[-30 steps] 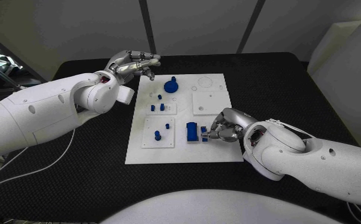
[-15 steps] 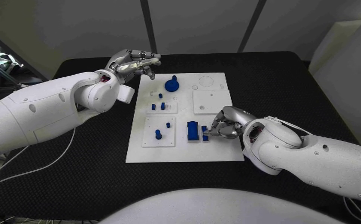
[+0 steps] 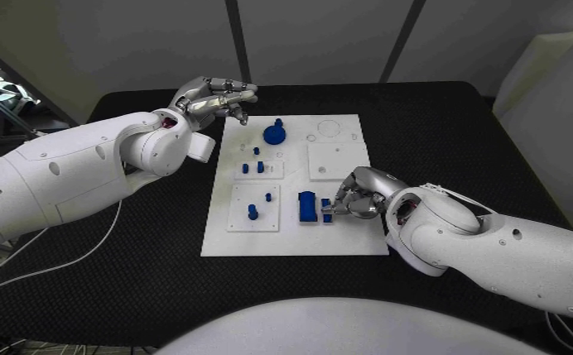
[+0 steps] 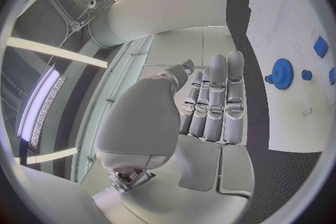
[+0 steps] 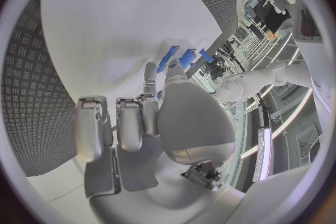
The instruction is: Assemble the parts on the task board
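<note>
Task board: white plate lying flat at the middle of the black tabletop, bare tabletop on every side.
Parts: blue gear near the board's far edge; small pegs standing in the left-hand insets; blue block near the front edge.
Right hand: low over the board's front right part, fingers curled in just beside the blue block; whether they pinch a piece, cannot tell.
Left hand: above the tabletop off the board's far left corner, fingers bent, holding nothing.
Left wrist view: fingers side by side, gear beyond them.
Right wrist view: blue pieces at the fingertips.
Change: both hands stay roughly where they were a second ago.
</note>
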You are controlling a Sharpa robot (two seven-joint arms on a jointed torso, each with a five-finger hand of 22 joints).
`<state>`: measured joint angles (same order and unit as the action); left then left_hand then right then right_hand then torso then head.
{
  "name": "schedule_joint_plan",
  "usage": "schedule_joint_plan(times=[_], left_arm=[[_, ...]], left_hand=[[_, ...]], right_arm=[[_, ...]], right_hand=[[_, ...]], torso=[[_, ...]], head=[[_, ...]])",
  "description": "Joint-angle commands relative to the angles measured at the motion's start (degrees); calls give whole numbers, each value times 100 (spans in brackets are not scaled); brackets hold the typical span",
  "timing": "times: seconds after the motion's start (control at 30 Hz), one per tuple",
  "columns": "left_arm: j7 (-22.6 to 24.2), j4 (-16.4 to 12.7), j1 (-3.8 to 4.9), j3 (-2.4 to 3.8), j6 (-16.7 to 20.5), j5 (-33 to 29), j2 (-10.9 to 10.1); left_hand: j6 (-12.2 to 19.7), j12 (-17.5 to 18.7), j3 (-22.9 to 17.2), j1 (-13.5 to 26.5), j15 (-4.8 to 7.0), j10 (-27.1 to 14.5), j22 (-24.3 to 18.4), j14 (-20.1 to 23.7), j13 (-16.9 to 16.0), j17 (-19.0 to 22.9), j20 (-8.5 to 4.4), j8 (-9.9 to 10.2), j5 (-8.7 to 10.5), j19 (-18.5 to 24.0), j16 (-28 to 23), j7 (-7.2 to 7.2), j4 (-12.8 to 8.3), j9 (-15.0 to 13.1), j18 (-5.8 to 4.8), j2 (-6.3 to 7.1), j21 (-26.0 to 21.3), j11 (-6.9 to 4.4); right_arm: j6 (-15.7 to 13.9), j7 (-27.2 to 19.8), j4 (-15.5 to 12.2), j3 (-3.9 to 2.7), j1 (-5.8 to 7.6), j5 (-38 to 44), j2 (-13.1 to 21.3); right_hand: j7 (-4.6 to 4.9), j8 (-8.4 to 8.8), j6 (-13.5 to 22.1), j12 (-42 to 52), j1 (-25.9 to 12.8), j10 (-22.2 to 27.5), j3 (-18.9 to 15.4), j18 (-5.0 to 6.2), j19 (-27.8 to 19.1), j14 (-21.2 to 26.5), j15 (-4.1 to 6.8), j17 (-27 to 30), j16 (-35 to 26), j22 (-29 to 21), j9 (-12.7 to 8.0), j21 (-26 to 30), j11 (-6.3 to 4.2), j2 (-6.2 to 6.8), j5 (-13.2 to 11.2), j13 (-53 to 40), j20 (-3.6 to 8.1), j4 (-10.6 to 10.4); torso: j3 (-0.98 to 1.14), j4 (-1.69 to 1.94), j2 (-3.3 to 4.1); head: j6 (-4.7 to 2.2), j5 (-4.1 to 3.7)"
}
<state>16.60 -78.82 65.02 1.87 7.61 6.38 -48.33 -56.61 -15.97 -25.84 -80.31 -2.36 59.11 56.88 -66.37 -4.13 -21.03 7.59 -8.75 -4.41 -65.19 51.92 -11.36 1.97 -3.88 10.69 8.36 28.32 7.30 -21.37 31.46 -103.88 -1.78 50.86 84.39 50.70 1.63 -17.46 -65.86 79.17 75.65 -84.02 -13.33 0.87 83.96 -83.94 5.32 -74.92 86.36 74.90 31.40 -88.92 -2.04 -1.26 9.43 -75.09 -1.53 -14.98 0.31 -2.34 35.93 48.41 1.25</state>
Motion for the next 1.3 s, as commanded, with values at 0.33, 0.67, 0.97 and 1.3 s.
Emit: schedule_joint_plan(times=[0.33, 0.67, 0.97, 1.3], left_arm=[[100, -39, 7, 3, -172, -123, -21], [362, 106, 6, -48, -121, -639, 84], [965, 729, -61, -81, 489, -1314, 466], [1194, 1375, -158, -82, 793, -1519, 953]], left_hand=[[71, -76, 153, 152, -12, -83, -46, 91, 6, 50, 32, -52, 15, 61, -30, -13, 86, 0, -32, 16, -71, 4], [99, 22, 622, 261, -324, -168, -1227, 962, 47, 1107, 363, -157, 15, 1289, -2448, -13, 309, 2, -53, 4, -1548, 105], [163, 643, 719, 118, -648, 136, -2443, 1324, 51, 1717, 844, 175, 6, 2561, -4087, 257, 402, 14, -10, -133, -2459, 241], [334, 1255, 1041, 130, -816, -353, -3355, 1465, 62, 1741, 919, 519, -9, 3447, -4794, 251, 408, 24, -87, -184, -2504, 433]], right_arm=[[-317, -1222, -192, -185, 54, -942, 369], [75, -3476, 1280, -274, 680, -4237, -61], [337, -4891, 3044, -286, 944, -6281, -922], [784, -5264, 4060, -290, 977, -6753, -1581]], right_hand=[[240, 338, 550, -1573, -89, 472, -177, 239, -306, -175, -137, 299, -800, 646, -124, 1027, 174, 69, 278, 97, -81, -101], [664, 1049, 1078, -5626, 1086, 2114, -46, 953, -2576, 1040, -530, 4179, -5138, -2628, -639, 5421, 612, -308, 283, 3220, -456, 171], [870, 1398, 1103, -7212, 1799, 2196, 179, 933, -3344, 2282, -1096, 5662, -7455, -4029, -1497, 7314, 941, -493, 48, 5785, -1023, 291], [947, 1379, 1255, -7529, 1318, 2496, 282, 956, -3101, 2436, -1316, 6666, -8267, -5088, -2261, 8294, 1156, -436, 0, 6882, -1276, 627]], torso=[[-20, -12, -34], [-109, -92, -219], [-141, -227, -394], [-133, -154, -432]], head=[[-104, -36], [-321, -80], [-711, -37], [-879, -11]])
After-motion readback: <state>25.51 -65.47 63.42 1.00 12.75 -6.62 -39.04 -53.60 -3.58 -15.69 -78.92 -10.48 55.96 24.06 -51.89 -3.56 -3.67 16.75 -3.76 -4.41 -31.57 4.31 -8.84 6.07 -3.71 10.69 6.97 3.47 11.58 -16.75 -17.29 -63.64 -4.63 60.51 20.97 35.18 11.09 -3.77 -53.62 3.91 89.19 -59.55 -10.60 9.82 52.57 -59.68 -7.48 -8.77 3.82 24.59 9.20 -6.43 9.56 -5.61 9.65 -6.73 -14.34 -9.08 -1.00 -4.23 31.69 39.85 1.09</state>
